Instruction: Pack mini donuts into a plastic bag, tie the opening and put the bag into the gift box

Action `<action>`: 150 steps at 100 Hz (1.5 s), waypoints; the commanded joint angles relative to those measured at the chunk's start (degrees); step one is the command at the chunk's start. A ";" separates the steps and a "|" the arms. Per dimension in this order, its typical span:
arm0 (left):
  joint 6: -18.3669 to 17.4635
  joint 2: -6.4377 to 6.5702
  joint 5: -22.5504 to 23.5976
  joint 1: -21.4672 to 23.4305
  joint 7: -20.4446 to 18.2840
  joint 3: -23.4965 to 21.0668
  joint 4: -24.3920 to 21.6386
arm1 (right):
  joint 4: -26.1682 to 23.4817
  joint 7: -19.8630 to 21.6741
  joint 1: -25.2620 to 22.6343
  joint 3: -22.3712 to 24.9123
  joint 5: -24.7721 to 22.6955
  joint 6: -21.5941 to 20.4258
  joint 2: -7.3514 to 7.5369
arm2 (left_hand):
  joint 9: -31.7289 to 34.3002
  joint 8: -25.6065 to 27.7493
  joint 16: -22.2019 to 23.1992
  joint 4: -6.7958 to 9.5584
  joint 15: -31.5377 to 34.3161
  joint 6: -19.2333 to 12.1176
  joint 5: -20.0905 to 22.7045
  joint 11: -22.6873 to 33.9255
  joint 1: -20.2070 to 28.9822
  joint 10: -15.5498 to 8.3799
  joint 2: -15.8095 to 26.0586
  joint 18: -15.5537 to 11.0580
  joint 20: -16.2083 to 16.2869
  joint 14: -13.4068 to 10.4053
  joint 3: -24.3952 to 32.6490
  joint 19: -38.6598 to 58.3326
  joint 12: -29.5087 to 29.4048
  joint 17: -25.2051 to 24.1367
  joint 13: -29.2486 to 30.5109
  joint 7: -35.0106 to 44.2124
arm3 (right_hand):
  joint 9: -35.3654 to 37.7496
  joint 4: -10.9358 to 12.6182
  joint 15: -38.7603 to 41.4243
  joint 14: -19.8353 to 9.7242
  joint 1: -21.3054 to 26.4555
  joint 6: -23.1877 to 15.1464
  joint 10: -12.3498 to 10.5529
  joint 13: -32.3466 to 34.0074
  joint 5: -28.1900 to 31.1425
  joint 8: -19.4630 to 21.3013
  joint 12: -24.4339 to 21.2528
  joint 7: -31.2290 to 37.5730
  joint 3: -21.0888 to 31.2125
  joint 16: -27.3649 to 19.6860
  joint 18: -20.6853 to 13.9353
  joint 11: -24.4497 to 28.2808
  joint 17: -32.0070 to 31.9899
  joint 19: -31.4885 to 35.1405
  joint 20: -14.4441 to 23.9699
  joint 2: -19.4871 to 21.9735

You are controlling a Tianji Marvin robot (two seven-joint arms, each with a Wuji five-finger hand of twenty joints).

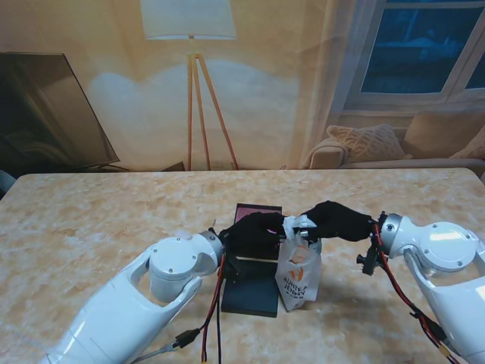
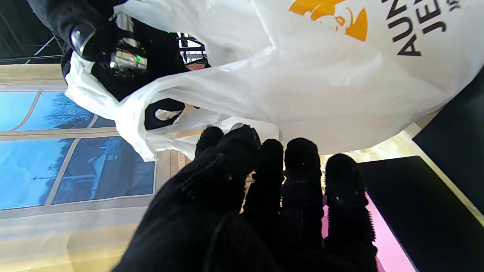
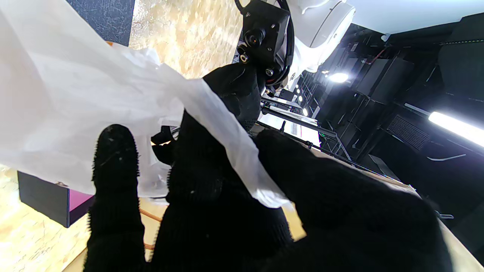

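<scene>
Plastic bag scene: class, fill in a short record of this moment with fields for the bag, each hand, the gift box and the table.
bag: white plastic bag with orange logo and dark lettering, hanging from the right hand above the table, just right of the box
left hand: left hand in a black glove, at the bag's top; hold unclear
right hand: right hand gloved, a strip of bag film pinched between its fingers
gift box: dark gift box, pink lining visible, open
table: marbled beige table
donuts: none visible
</scene>
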 commanded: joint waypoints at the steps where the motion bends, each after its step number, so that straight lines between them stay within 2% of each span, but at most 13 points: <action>1: 0.63 0.16 -1.19 -0.31 -2.12 -0.29 0.02 | 0.02 0.97 -0.24 -0.27 -0.24 0.22 -0.21 | -1.75 -1.11 2.32 1.32 -0.74 -0.16 -1.97 0.80 2.74 0.17 1.60 -1.58 1.54 0.35 -0.96 -0.40 -0.50 -1.10 -1.17 -2.35 | 2.15 4.71 1.40 -2.00 15.66 -32.77 -12.94 1.72 6.41 2.75 0.31 12.24 13.80 -0.15 0.39 1.14 0.61 1.55 0.63 5.36; 13: 1.32 0.27 -2.05 -0.54 -3.07 -0.28 0.05 | 0.37 1.87 0.11 -0.43 0.17 0.36 -0.10 | -2.58 -1.92 4.40 1.18 -1.32 2.47 -2.56 0.71 4.10 0.08 1.47 -1.81 2.25 0.45 -1.18 -0.73 1.77 -1.95 -1.80 -4.73 | 2.39 4.65 1.46 -2.07 15.77 -32.74 -12.97 1.89 6.54 3.09 0.46 12.30 13.82 -0.23 0.61 1.24 0.64 1.56 0.60 5.32; 31: 1.41 0.15 -2.95 -0.98 -3.42 -0.12 0.34 | 1.20 3.68 0.67 -0.65 1.04 0.64 0.11 | -5.39 -1.79 6.61 1.18 -3.94 0.46 -3.32 0.17 4.30 0.01 1.21 -2.23 2.02 1.51 1.85 -2.64 1.96 -3.97 -4.27 -5.18 | 2.67 4.57 1.16 -2.03 15.95 -32.86 -13.04 2.44 6.93 3.58 0.59 12.67 13.90 -0.58 0.73 1.32 1.09 1.76 0.62 5.20; 39: 1.74 0.03 -4.04 -1.10 -3.71 -0.19 0.59 | 1.41 4.03 0.78 -0.75 1.21 0.76 0.15 | -9.01 -1.41 6.98 1.45 -8.79 -1.69 -3.80 -0.13 4.32 -0.26 1.10 -2.83 1.46 2.66 2.78 -5.30 -2.07 -6.23 -8.03 -4.57 | 2.80 4.52 0.59 -1.97 15.98 -32.91 -13.03 2.95 6.98 3.77 0.64 12.73 13.96 -1.00 0.92 1.34 1.27 1.86 0.60 5.16; 46: 1.51 -0.11 -4.23 -1.25 -3.53 0.03 0.84 | 1.46 4.15 0.83 -0.83 1.44 1.18 0.11 | -11.66 -1.28 6.09 1.12 -14.07 -2.80 -4.12 0.93 4.31 -0.80 1.02 -3.34 1.36 2.87 3.56 -6.93 -17.56 -6.88 -9.79 -3.65 | 2.86 4.48 0.52 -1.94 16.05 -32.89 -12.92 3.05 6.99 3.86 0.67 12.73 13.93 -1.09 0.92 1.35 1.25 1.85 0.57 5.14; 56: 1.11 -0.17 -5.18 -1.32 -3.92 0.23 1.06 | 1.57 4.26 1.00 -1.03 1.55 1.60 0.09 | -13.94 -1.23 -7.05 2.83 -22.13 -3.36 -4.04 -5.52 1.82 -2.01 3.70 -4.49 -0.07 1.51 5.45 -10.17 -30.03 -8.00 -14.81 -2.99 | 2.92 4.42 0.53 -1.83 16.11 -32.87 -12.93 3.17 7.01 3.97 0.78 12.70 13.92 -1.19 0.92 1.42 1.42 1.96 0.57 5.09; 59: 0.94 -0.12 -5.34 -1.37 -4.24 0.32 1.13 | 1.59 4.26 1.04 -1.09 1.54 1.68 0.08 | -14.63 -1.26 -19.42 4.33 -23.94 -3.26 -3.82 -7.57 0.01 -2.72 4.82 -4.88 -0.83 0.66 7.30 -11.86 -34.16 -8.51 -16.95 -2.81 | 2.94 4.40 0.39 -1.75 16.13 -32.87 -12.83 3.19 7.01 4.02 0.81 12.68 13.89 -1.30 0.97 1.42 1.50 2.05 0.58 5.09; 64: 0.61 -0.04 -5.60 -1.43 -4.77 0.44 1.21 | 1.63 4.29 1.08 -1.13 1.48 1.68 0.10 | -15.21 -1.20 -28.91 4.61 -30.59 -3.26 -3.37 -10.21 0.19 -4.53 5.08 -5.17 -2.78 -0.41 7.83 -15.65 -38.22 -9.30 -18.29 -2.53 | 2.89 4.36 0.24 -1.74 16.17 -32.87 -12.98 3.11 7.02 4.05 0.83 12.67 13.79 -1.40 0.87 1.39 1.41 2.01 0.54 5.13; 81: -0.16 -0.01 -6.47 -1.38 -5.37 0.48 1.36 | 1.78 4.23 1.11 -1.04 1.39 1.65 0.08 | -14.13 -1.31 -47.56 4.59 -44.76 -2.77 -2.73 -10.83 0.62 -9.49 4.65 -6.12 -14.69 -6.19 9.23 -33.45 -45.02 -10.45 -20.49 -2.01 | 3.01 4.31 0.02 -1.71 16.30 -32.86 -13.01 3.13 7.03 4.14 0.93 12.63 13.70 -1.58 0.37 1.41 1.12 1.80 0.41 5.11; 89: -0.16 -0.16 -7.60 -1.25 -5.43 0.39 1.47 | 1.91 4.09 1.13 -0.89 1.47 1.82 0.02 | -14.04 -1.18 -51.79 4.61 -46.74 -2.43 -2.14 -10.13 1.24 -10.75 4.32 -7.73 -20.02 -7.06 10.55 -38.45 -46.60 -9.94 -20.61 -1.45 | 3.05 4.29 0.11 -1.71 16.33 -32.81 -12.82 3.18 7.11 4.24 1.04 12.74 13.72 -1.57 0.45 1.47 1.00 1.70 0.37 5.08; 104: 0.06 -0.33 -9.07 -1.22 -5.86 0.47 1.75 | 2.21 3.81 1.14 -0.48 2.42 2.72 -0.26 | -14.39 0.97 -53.01 4.60 -46.53 -2.25 2.57 -9.16 2.87 -10.97 4.21 -8.43 -23.10 -6.67 11.97 -39.30 -47.46 -9.79 -21.11 2.53 | 3.50 4.27 0.57 -1.81 16.40 -32.82 -12.92 3.32 7.22 4.43 1.59 12.96 13.85 -1.40 0.40 2.14 0.89 1.71 0.40 5.01; 129: 0.06 -0.44 -8.85 -1.45 -5.49 0.75 1.84 | 2.28 3.82 0.81 0.40 3.90 4.28 -0.56 | -10.52 7.14 -51.09 4.03 -44.08 -1.82 9.07 -7.12 3.32 -11.04 4.37 -5.23 -21.85 -4.48 12.38 -32.91 -46.57 -9.07 -18.57 10.76 | 4.49 4.20 1.55 -1.85 16.46 -32.70 -12.61 3.46 7.31 4.69 3.82 13.15 14.07 -1.14 0.38 4.13 0.78 1.83 0.55 4.94; 150: -0.95 -0.27 -7.64 -2.03 -5.89 1.11 2.48 | 2.26 4.08 0.96 0.22 3.42 4.79 -0.45 | -7.04 10.29 -48.72 2.91 -42.28 -1.17 9.19 -6.89 -7.04 -10.12 -2.77 -2.29 -19.11 -2.29 18.82 -30.83 -44.80 -7.82 -15.29 13.19 | 5.20 4.14 1.67 -1.84 16.60 -32.52 -12.37 3.32 7.38 4.77 6.25 13.18 14.02 -1.24 0.35 5.78 0.49 1.74 0.64 4.92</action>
